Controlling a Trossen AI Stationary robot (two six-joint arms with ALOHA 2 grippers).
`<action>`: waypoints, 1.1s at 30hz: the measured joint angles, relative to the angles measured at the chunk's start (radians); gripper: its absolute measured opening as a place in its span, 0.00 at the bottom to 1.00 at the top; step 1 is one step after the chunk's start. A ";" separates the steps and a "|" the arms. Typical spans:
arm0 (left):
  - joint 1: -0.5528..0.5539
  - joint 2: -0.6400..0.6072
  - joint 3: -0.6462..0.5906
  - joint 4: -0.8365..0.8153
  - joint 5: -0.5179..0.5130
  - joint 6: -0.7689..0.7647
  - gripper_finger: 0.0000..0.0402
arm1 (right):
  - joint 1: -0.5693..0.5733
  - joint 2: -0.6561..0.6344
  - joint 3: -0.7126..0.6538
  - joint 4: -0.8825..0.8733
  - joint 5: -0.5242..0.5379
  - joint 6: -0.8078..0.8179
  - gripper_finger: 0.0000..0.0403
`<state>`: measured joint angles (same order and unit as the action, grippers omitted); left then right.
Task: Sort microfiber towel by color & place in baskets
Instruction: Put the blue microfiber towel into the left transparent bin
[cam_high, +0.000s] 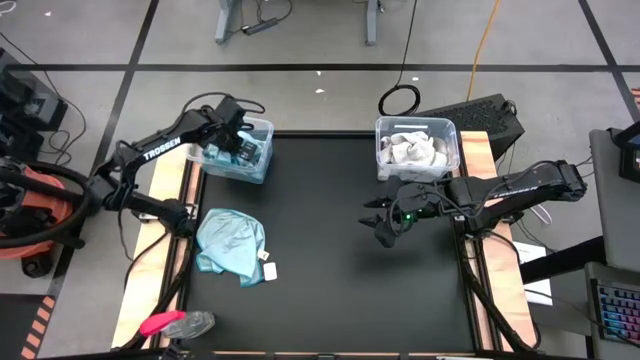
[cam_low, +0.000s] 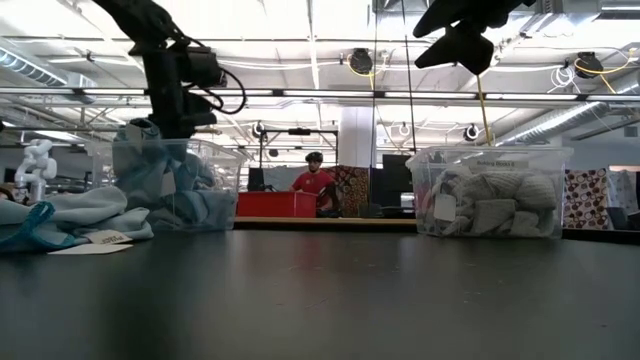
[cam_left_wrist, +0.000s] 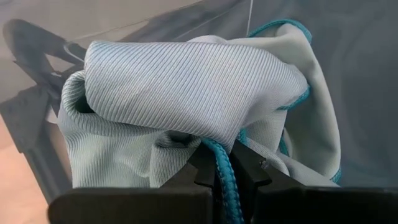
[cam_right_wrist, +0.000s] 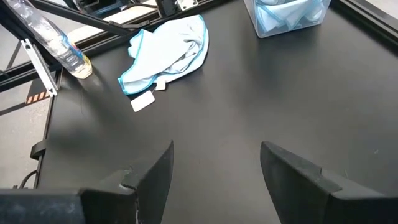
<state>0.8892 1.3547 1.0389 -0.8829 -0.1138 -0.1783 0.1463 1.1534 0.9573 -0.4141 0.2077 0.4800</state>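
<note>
Teal towel (cam_left_wrist: 186, 87) pinched in left end effector (cam_left_wrist: 222, 167) over basket (cam_high: 240, 150), right end effector (cam_right_wrist: 214, 165) wide.

The table top (cam_high: 330, 250) is matt black and smooth, edged by bare pale wooden side boards (cam_high: 500, 300). Both baskets (cam_low: 490, 190) are clear, glossy plastic. The teal towel (cam_left_wrist: 186, 87) in the left gripper (cam_left_wrist: 217, 168) is soft cloth with a fine ribbed weave and stitched darker edging. The loose teal towel (cam_right_wrist: 168, 53) carries a white paper-like tag (cam_right_wrist: 142, 102). The right gripper (cam_right_wrist: 214, 168) has matt black fingers.
</note>
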 joint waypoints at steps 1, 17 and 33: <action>0.003 0.002 0.000 0.000 0.005 0.000 0.05 | 0.000 0.000 0.000 0.000 0.000 0.003 0.57; 0.031 0.005 0.000 0.000 0.008 -0.001 0.17 | 0.000 0.000 0.000 0.001 0.000 0.003 0.57; 0.031 -0.057 0.110 -0.080 0.034 0.000 0.47 | 0.000 0.000 0.000 0.001 -0.001 -0.012 0.57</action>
<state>0.9199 1.2979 1.1490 -0.9630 -0.0793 -0.1783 0.1459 1.1534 0.9573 -0.4129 0.2070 0.4679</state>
